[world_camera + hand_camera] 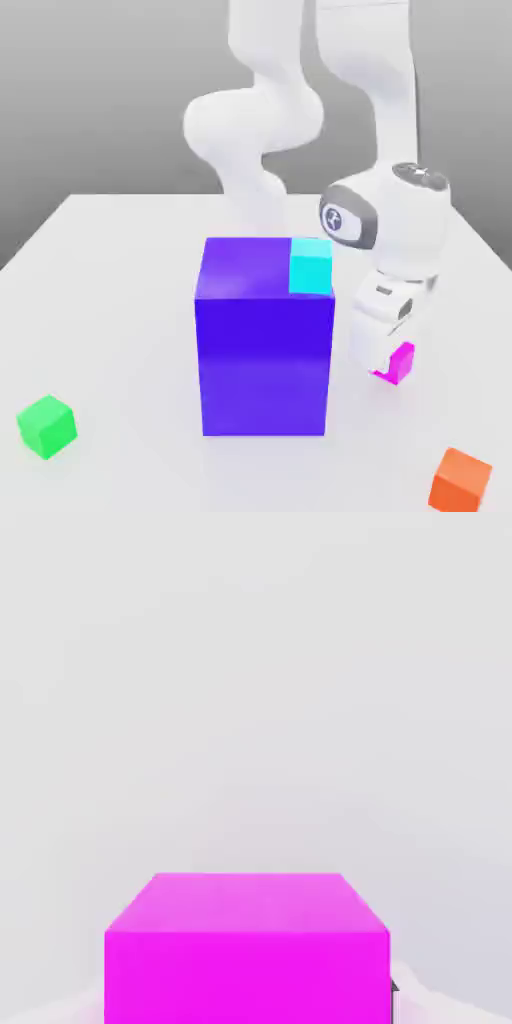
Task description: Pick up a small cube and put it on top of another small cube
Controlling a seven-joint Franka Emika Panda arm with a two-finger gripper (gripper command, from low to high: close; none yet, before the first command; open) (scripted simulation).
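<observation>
Gripping the magenta cube [247,962] low at the counter [130,300], right of the big blue block [264,360] in the exterior view.
Plain and evenly bright, the cube is partly covered by the pincer [388,368] there and cut off by the hand view's edge; the pincer is closed on its sides.

The big blue-purple block [264,350] looks smooth and faintly glossy, like plastic. Beside it, the magenta cube [401,364] looks smooth and matt; the white tabletop [130,290] beneath the block seems smooth, softly glossy.
</observation>
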